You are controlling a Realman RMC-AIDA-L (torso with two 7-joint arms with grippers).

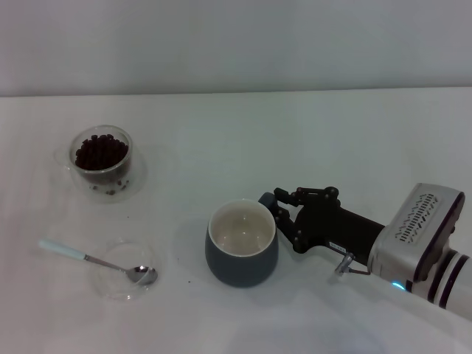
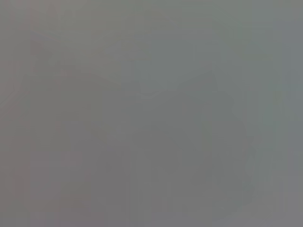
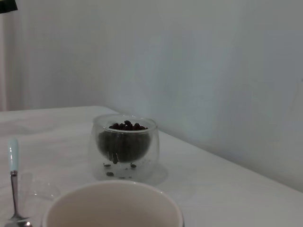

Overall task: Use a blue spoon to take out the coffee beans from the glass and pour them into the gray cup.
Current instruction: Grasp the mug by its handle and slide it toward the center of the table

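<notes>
Right hand (image 1: pixel 279 214) at cup (image 1: pixel 242 245) handle, opening; grip unconfirmed. Spoon (image 1: pixel 96 260) untouched, near left. Left hand unseen.

White table (image 1: pixel 332 140) — glass (image 1: pixel 102 158), gray cup (image 1: pixel 241 245), clear dish (image 1: pixel 122 277).

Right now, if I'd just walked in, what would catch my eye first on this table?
Probably the black right gripper reaching in from the right, its fingers at the handle side of the gray cup, which looks empty inside. Far left stands the glass heaped with dark coffee beans. Nearer, the blue spoon rests with its bowl in a shallow clear dish.
</notes>
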